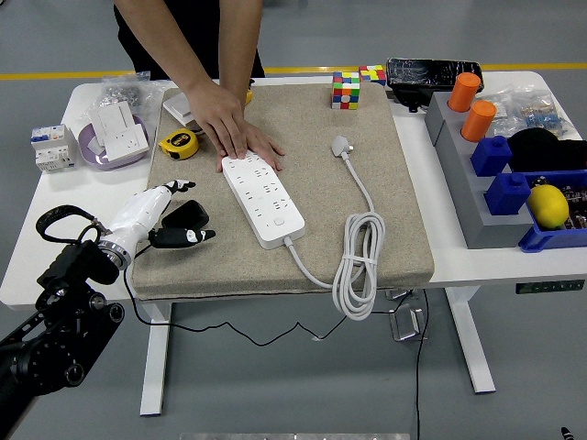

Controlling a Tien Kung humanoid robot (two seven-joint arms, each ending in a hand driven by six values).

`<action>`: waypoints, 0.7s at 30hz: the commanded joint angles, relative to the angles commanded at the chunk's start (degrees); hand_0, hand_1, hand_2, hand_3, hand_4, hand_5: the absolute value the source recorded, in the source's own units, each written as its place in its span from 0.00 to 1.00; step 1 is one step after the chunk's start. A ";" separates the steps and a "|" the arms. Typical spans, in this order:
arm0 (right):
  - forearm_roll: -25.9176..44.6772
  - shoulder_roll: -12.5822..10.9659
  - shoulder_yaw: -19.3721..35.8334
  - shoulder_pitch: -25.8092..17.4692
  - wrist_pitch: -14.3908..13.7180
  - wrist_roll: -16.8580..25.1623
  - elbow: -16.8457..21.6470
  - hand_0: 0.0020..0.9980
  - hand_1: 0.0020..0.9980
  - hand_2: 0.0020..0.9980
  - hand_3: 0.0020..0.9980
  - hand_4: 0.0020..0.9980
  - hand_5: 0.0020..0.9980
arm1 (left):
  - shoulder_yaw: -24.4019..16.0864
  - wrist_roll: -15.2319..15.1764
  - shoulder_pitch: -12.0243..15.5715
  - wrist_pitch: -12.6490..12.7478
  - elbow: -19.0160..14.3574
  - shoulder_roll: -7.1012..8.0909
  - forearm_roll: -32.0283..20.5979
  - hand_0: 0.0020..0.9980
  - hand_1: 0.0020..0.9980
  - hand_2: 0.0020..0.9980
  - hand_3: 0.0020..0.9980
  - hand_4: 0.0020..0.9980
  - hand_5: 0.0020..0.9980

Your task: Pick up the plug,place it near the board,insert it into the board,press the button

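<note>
The white power strip (pixel 263 197) lies slantwise on the beige mat (pixel 404 229). A person's hand (pixel 231 128) presses flat on its far end. My left hand (pixel 176 213) rests on the mat's left edge, a hand's width left of the strip. Its thumb and fingers are open around a black plug (pixel 188 215), whose thin black cable (pixel 138 293) drops off the near edge. The upper fingers (pixel 180 186) stick out toward the strip. The strip's own white plug (pixel 341 145) lies to the right, its cord coiled (pixel 358 266) at the mat's near edge.
A yellow tape measure (pixel 179 143) sits just beyond my hand. Behind it on the left are a purple bowl with white sockets (pixel 115 137) and a breaker (pixel 50 147). Rubik's cubes (pixel 346 90) stand at the back. Grey and blue bins (pixel 504 174) with orange cylinders and a lemon fill the right.
</note>
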 joint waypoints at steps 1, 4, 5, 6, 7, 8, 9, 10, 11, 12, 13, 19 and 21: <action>0.00 0.00 0.01 0.01 0.00 0.01 0.00 0.94 0.84 0.78 0.80 1.00 1.00 | 0.05 -0.02 -0.05 0.11 0.17 -0.01 0.23 0.79 0.82 0.79 0.82 1.00 0.42; 0.01 -0.02 0.04 0.06 0.01 0.03 0.02 0.94 0.84 0.78 0.80 1.00 1.00 | 0.25 -0.09 -0.21 0.71 0.74 -0.07 1.19 0.79 0.82 0.79 0.82 1.00 0.42; 0.02 -0.02 0.04 0.06 0.01 0.04 0.01 0.94 0.84 0.78 0.80 1.00 1.00 | 0.30 -0.11 -0.25 0.90 0.94 -0.11 1.37 0.77 0.80 0.77 0.80 1.00 0.36; 0.03 -0.02 0.02 0.06 0.02 0.05 0.01 0.94 0.84 0.78 0.80 1.00 1.00 | 0.34 -0.15 -0.32 1.22 1.22 -0.17 1.64 0.77 0.80 0.77 0.80 1.00 0.36; 0.05 -0.02 0.00 0.05 0.03 0.05 0.01 0.94 0.84 0.78 0.80 1.00 1.00 | 0.36 -0.20 -0.37 1.43 1.42 -0.20 1.86 0.77 0.80 0.77 0.80 1.00 0.36; 0.06 -0.02 0.01 0.05 0.04 0.05 0.01 0.94 0.84 0.78 0.80 1.00 1.00 | 0.38 -0.22 -0.41 1.56 1.57 -0.22 1.96 0.77 0.80 0.77 0.80 1.00 0.36; 0.07 -0.02 0.02 0.06 0.04 0.06 0.01 0.94 0.84 0.78 0.80 1.00 1.00 | 0.40 -0.25 -0.46 1.70 1.74 -0.23 2.07 0.77 0.80 0.77 0.80 1.00 0.36; 0.08 -0.02 0.02 0.06 0.04 0.07 0.01 0.94 0.84 0.78 0.80 1.00 1.00 | 0.40 -0.25 -0.48 1.77 1.83 -0.24 2.12 0.77 0.80 0.77 0.80 1.00 0.36; 0.09 -0.05 0.00 0.11 0.05 0.07 0.01 0.94 0.84 0.78 0.80 1.00 1.00 | 0.40 -0.29 -0.56 2.05 2.04 -0.26 2.23 0.74 0.78 0.72 0.76 1.00 0.32; 0.10 -0.04 0.01 0.13 0.05 0.07 0.00 0.94 0.84 0.78 0.80 1.00 1.00 | 0.40 -0.30 -0.60 2.18 2.15 -0.26 2.33 0.74 0.78 0.72 0.76 1.00 0.32; 0.11 -0.04 0.01 0.14 0.04 0.08 0.00 0.94 0.84 0.78 0.80 1.00 1.00 | 0.40 -0.31 -0.64 2.29 2.23 -0.26 2.37 0.74 0.78 0.72 0.76 1.00 0.32; 0.16 -0.11 -0.17 0.08 0.06 0.08 0.01 0.94 0.84 0.78 0.80 1.00 1.00 | 0.25 -0.29 -0.74 3.06 2.70 -0.37 2.02 0.70 0.74 0.69 0.72 1.00 0.31; 0.18 -0.13 -0.26 0.04 0.08 0.07 0.00 0.94 0.84 0.78 0.80 1.00 1.00 | 0.30 -0.23 -0.76 3.15 2.80 -0.40 2.00 0.70 0.74 0.69 0.72 1.00 0.31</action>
